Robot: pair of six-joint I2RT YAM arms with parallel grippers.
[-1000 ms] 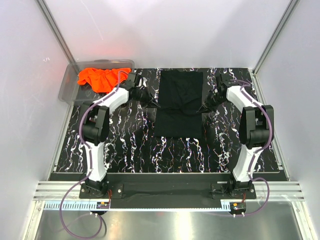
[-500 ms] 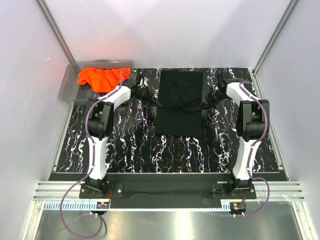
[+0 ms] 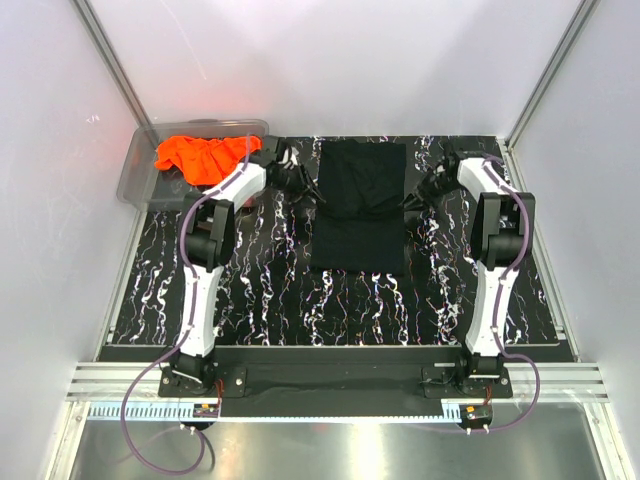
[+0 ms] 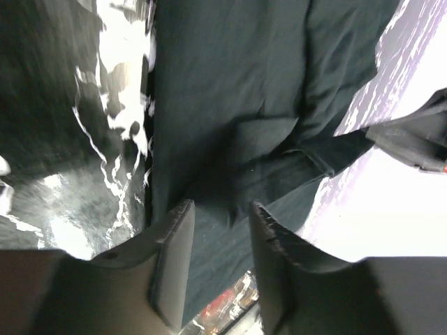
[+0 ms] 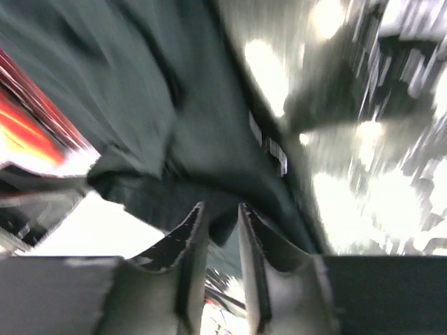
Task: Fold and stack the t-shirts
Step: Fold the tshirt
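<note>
Jaws of left gripper (image 4: 221,204) and right gripper (image 5: 222,206) have just parted, the right narrowly, at the black t-shirt's (image 3: 358,205) edges: fold apparently released; orange t-shirt (image 3: 200,155) awaits folding.

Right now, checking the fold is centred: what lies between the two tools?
The black t-shirt, spread on the marbled table, spans from left tool to right tool; the top view shows it.
</note>
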